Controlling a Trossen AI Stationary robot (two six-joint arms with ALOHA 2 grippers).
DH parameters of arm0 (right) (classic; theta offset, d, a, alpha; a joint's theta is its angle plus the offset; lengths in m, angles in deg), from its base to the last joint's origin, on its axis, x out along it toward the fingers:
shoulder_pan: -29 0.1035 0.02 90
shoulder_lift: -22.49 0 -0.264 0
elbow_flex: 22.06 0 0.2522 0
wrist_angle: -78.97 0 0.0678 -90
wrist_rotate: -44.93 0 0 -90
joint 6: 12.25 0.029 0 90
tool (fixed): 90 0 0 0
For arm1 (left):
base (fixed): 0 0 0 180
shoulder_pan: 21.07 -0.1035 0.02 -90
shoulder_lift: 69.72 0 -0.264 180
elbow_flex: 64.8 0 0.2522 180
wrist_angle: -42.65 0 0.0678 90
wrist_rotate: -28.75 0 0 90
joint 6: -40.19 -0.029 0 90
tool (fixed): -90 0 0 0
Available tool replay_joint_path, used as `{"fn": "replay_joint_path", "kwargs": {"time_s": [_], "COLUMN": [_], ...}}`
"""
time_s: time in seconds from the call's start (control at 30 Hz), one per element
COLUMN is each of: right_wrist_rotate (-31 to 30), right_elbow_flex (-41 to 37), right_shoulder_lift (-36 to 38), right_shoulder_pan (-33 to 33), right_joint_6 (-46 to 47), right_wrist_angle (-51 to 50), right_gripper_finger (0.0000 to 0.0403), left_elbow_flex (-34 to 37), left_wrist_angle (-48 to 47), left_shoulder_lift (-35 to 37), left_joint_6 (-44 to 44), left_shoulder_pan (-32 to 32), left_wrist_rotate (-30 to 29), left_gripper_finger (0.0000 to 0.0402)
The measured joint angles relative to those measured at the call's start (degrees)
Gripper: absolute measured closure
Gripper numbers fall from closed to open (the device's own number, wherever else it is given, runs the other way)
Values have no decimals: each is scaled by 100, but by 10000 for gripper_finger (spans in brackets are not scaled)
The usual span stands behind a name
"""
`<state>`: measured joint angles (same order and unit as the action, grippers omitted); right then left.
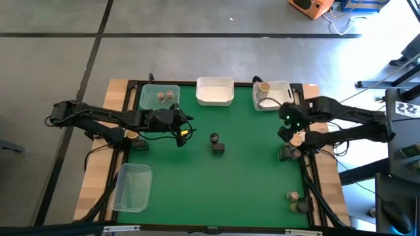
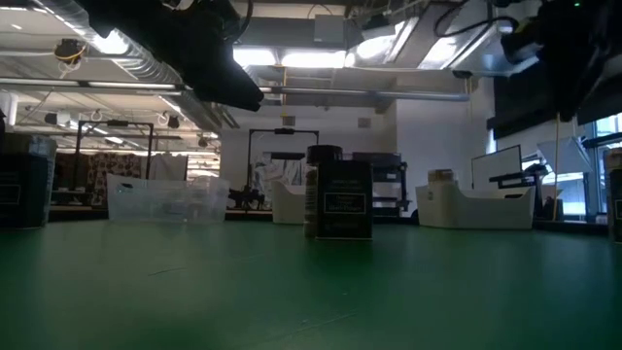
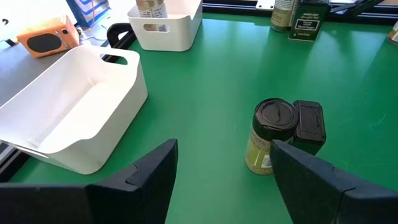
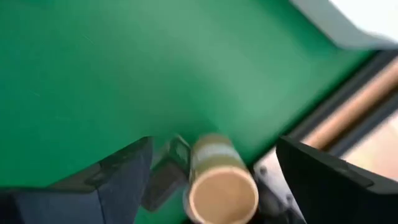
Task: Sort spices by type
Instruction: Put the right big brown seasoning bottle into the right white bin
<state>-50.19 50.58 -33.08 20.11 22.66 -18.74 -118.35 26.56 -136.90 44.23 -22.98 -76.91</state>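
Two spices stand mid-table: a round jar with a dark lid (image 1: 214,137) (image 3: 272,135) and a dark blocky container (image 1: 218,149) (image 3: 309,126) touching it. My left gripper (image 1: 182,128) (image 3: 222,149) hovers open, left of this pair and aimed at it. My right gripper (image 1: 289,130) (image 4: 212,146) is open near the table's right edge, above a tan-lidded jar (image 1: 296,139) (image 4: 221,185). Its fingers stand wide on either side of the jar without touching it. Dark containers (image 1: 287,154) sit just beside that jar.
Along the far edge sit a clear tub (image 1: 159,97) holding two jars, a white tub (image 1: 215,92), and another white tub (image 1: 274,97) holding a tan-lidded jar (image 1: 264,86). A clear tub (image 1: 133,187) lies near left. More jars stand near right (image 1: 296,200) and by the left edge (image 1: 134,139).
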Motion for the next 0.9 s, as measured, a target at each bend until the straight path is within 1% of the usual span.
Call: {"fn": "replay_joint_path", "kwargs": {"time_s": [0.2, 0.37, 0.63, 0.9], "right_wrist_rotate": [-24, 55, 124, 128], "right_elbow_flex": [0, -179, -653, -958], "right_shoulder_lift": [-316, -534, -783, -1016], "right_shoulder_pan": [444, 693, 705, 705], "right_joint_6": [644, 868, 884, 967], "right_wrist_angle": [-339, -492, -473, -442], "right_gripper_finger": [63, 63, 63, 63], "left_elbow_flex": [0, 0, 0, 0], "left_wrist_angle": [0, -4, -7, -2], "left_shoulder_lift": [1, 2, 0, 0], "left_joint_6": [0, 0, 0, 0], "left_shoulder_pan": [0, 0, 0, 0], "left_wrist_rotate": [0, 0, 0, 0], "left_gripper_finger": [163, 163, 163, 163]}}
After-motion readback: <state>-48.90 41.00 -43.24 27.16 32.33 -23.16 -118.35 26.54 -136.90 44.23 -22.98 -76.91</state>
